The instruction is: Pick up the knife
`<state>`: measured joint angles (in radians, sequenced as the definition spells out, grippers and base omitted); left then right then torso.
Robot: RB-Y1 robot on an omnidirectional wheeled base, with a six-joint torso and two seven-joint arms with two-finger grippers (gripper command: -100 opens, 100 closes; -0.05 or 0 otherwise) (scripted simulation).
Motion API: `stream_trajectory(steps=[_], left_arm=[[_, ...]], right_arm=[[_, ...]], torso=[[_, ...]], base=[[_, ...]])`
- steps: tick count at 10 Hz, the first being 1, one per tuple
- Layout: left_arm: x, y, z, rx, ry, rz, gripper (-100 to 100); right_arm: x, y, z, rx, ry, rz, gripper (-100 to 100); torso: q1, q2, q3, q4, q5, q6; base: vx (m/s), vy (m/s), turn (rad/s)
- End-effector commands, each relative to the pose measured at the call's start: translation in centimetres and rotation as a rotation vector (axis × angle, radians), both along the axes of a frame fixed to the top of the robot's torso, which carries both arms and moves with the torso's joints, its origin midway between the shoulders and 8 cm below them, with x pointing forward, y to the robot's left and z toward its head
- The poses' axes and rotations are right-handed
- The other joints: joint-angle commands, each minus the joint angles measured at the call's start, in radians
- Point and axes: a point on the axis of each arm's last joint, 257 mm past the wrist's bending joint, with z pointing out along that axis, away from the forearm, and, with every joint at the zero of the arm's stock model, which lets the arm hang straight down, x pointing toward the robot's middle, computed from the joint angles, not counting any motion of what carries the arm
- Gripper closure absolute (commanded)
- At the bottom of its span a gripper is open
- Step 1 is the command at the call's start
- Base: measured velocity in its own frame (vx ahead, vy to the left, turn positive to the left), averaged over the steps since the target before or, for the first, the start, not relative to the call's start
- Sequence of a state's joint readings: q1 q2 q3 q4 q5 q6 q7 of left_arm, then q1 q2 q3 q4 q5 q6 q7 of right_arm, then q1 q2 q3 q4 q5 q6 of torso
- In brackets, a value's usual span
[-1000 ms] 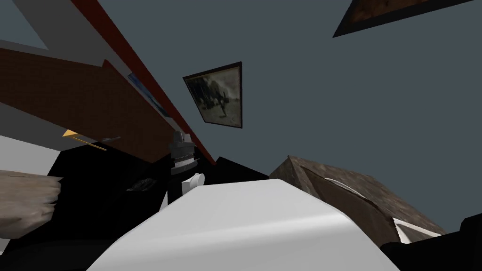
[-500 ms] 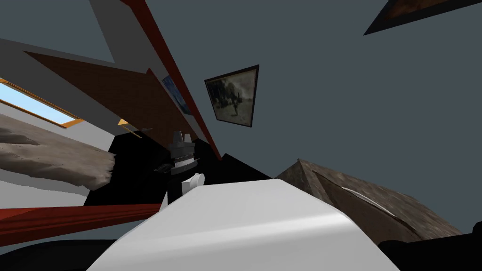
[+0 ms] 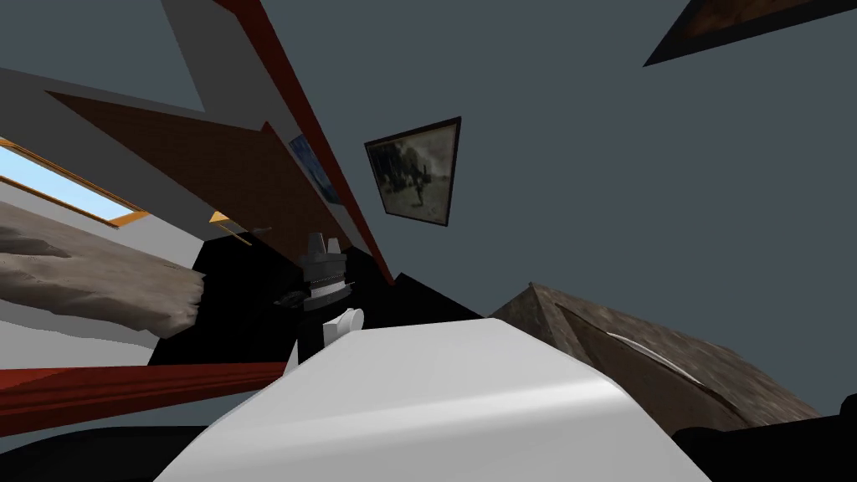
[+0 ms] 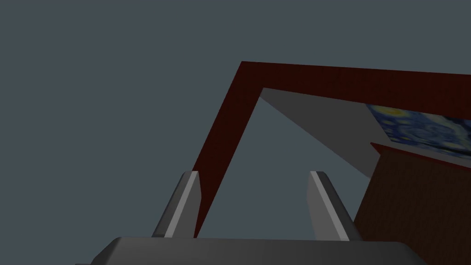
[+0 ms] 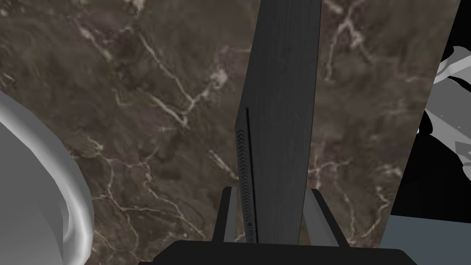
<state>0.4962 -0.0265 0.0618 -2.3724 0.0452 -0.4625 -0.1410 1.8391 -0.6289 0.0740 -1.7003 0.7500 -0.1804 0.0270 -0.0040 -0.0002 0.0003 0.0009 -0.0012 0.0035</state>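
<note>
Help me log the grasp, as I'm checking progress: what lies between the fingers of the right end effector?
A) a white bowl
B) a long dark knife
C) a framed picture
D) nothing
B: in the right wrist view the long dark knife runs between the fingers of the right end effector, which press its sides, over a brown marbled surface.

A long black knife (image 5: 280,115) stretches over a brown, white-veined marble counter (image 5: 138,115); a curved light grey rim (image 5: 41,193) sits apart from it.
</note>
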Motion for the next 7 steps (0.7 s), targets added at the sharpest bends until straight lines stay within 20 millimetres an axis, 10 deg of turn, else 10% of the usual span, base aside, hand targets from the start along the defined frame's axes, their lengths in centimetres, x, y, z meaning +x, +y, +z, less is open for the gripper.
stream_trajectory(steps=[1,7], left_arm=[[0.0,0.0,0.0,0.0,0.0,0.0,0],[0.0,0.0,0.0,0.0,0.0,0.0,0]], right_arm=[[0.5,-0.3,0.2,0.0,0.001,0.034,100],[3.5,-3.2,1.4,0.0,0.006,0.283,100]], torso=[[0.0,0.0,0.0,0.0,0.0,0.0],[-0.005,-0.008,-0.006,-0.004,0.001,0.001]], base=[[0.046,-0.048,-0.298],[0.109,-0.113,-0.436]])
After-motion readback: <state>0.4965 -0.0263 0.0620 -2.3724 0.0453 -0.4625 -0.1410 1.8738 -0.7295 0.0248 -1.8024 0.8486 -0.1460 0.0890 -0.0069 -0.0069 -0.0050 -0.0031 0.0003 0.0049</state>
